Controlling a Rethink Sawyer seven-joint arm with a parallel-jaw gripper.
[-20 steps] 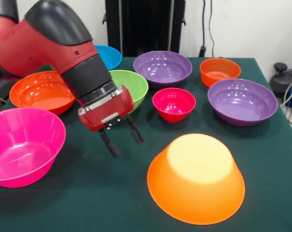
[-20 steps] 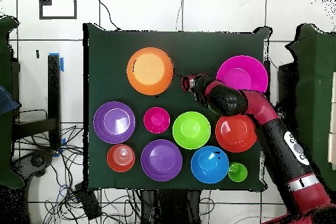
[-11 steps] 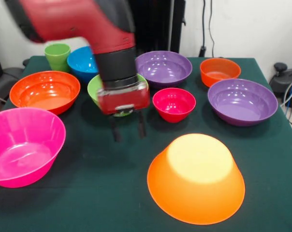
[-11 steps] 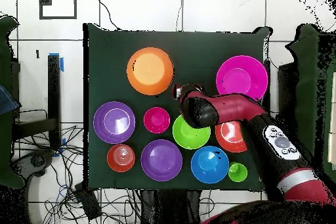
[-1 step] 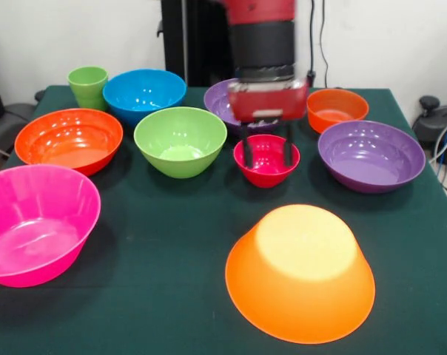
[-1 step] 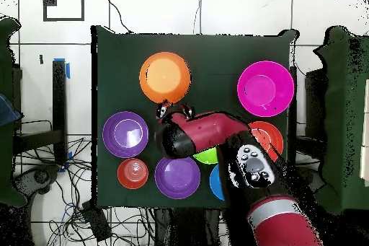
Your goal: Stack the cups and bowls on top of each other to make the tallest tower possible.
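Bowls are all lying separate on the table [image 5: 172, 244]; no tower is begun beyond the upturned orange bowl [image 5: 300, 272], sitting near and right as the base. The gripper [image 5: 267, 154] has been travelling rightward across the table over the past second, from beside the pink bowl [image 5: 32, 222], past the green bowl [image 5: 180, 140], and is now in the air just in front of the small red bowl [image 5: 266, 160]. Its jaws are standing apart, holding nothing, with the fingers [image 5: 247, 151] in the air on the bowl's near side. They are not touching it. The cup [image 5: 88, 86] is standing untouched at the far left. By this inspector's judgement, the gripper is passing the red bowl.
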